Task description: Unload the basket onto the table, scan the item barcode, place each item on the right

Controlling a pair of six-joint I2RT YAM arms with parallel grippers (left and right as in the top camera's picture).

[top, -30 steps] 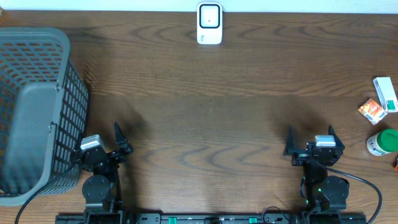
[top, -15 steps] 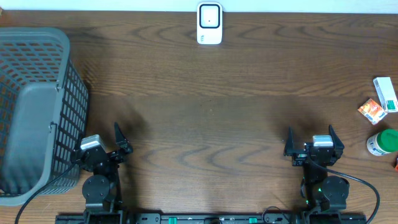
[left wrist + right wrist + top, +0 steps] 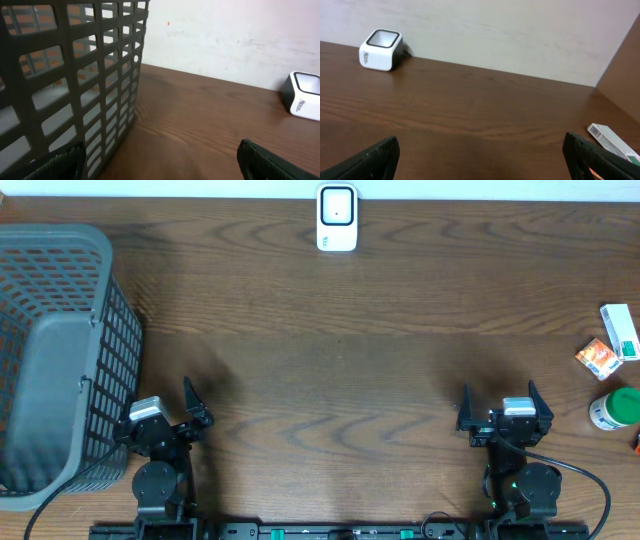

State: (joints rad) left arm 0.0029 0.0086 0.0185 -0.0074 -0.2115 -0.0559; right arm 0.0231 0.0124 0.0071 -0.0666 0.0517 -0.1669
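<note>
A white barcode scanner (image 3: 337,218) stands at the table's far edge, and shows too in the left wrist view (image 3: 304,95) and the right wrist view (image 3: 380,50). The items lie at the far right: a white and green box (image 3: 620,330) (image 3: 609,139), a small orange packet (image 3: 598,358) and a green-capped bottle (image 3: 615,408). My right gripper (image 3: 500,395) (image 3: 480,160) stands open near the front edge, left of those items, with nothing between its fingers. My left gripper (image 3: 160,405) (image 3: 160,165) is open and empty beside the basket.
A tall grey mesh basket (image 3: 55,360) (image 3: 65,85) fills the left side, its wall close to my left gripper's left finger. A small orange thing shows at the right edge (image 3: 636,442). Bare brown wood lies between the arms and the scanner.
</note>
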